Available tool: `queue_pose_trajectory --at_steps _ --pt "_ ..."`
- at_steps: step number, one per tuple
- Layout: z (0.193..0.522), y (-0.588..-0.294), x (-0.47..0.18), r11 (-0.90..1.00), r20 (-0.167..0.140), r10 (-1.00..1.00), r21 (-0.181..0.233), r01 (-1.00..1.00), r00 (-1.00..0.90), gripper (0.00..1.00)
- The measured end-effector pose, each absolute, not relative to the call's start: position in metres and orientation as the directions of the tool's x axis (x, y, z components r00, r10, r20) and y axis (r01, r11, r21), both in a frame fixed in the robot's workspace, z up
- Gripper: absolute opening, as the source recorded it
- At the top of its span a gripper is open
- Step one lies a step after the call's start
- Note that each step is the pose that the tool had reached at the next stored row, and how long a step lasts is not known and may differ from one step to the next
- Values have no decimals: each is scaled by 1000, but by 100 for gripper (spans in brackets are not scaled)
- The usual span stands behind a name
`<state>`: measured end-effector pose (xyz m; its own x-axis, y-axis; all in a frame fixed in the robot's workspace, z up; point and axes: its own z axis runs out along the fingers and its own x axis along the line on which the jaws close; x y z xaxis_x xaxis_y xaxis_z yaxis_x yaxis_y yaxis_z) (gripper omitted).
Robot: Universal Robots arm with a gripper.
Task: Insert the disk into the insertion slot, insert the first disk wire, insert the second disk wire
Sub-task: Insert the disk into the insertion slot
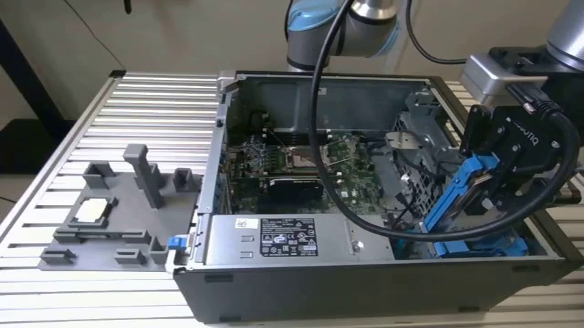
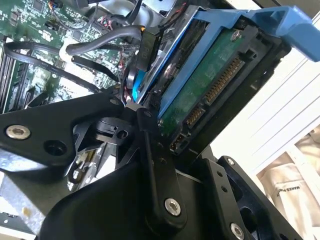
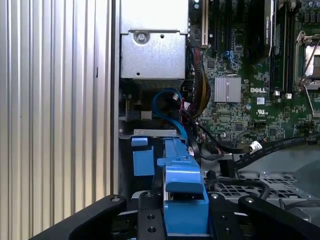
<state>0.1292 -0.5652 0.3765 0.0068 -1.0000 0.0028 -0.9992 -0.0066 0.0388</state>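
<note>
Blue-framed disk point(image 1: 459, 198) clamped in end effector point(image 1: 491, 179), tilted over computer case point(image 1: 365, 287) (lower end crossed by black cable point(image 1: 383, 229), unclear).

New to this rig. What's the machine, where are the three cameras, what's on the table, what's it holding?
The machine is one grey-and-blue robot arm with a black gripper. The exterior view sees the whole bench from off the arm; both wrist views come from cameras riding near the gripper. On the ribbed aluminium table stand an open dark-grey computer case, its green motherboard exposed, and, toward the exterior view's left, a grey plastic fixture tray. The jaws are shut on the flat rectangular disk in a bright blue plastic frame, held tilted at the case's end on the exterior view's right. The second wrist view shows the disk's green circuit-board side; the first wrist view looks past the blue frame into the case.
</note>
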Motion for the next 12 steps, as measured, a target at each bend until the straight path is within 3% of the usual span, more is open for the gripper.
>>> queue_pose_trajectory --at_steps 4,7,12 --pt "376 -565 129 -7 3 -1000 39 -999 7 34" --pt "376 -565 129 -7 3 -1000 39 -999 7 47" --pt "379 -565 129 -6 6 -1000 40 -999 7 47"
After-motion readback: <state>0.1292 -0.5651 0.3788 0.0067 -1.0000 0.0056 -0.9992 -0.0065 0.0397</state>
